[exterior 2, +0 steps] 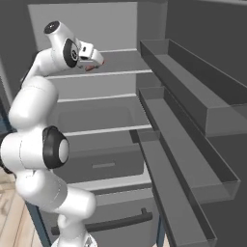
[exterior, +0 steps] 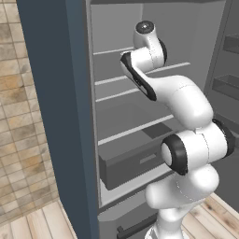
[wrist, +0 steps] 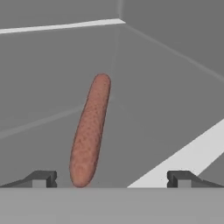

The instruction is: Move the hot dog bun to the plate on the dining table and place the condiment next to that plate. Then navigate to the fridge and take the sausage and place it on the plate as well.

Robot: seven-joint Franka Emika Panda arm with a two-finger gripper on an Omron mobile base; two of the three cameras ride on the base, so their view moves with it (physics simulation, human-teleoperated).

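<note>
Sausage (wrist: pixel 89 131) on fridge (exterior: pixel 140 116) shelf, gripper (wrist: pixel 109 178) spread wide.

I can read no text, label, brand, number or sign anywhere here. The fridge (exterior 2: pixel 120 29) walls, shelves and door bins in front of me are plain grey with nothing printed on them, and the sausage (wrist: pixel 89 131) lying just beyond my fingers (wrist: pixel 41 178) has only its speckled reddish-brown skin, no wrapper or marking.
</note>
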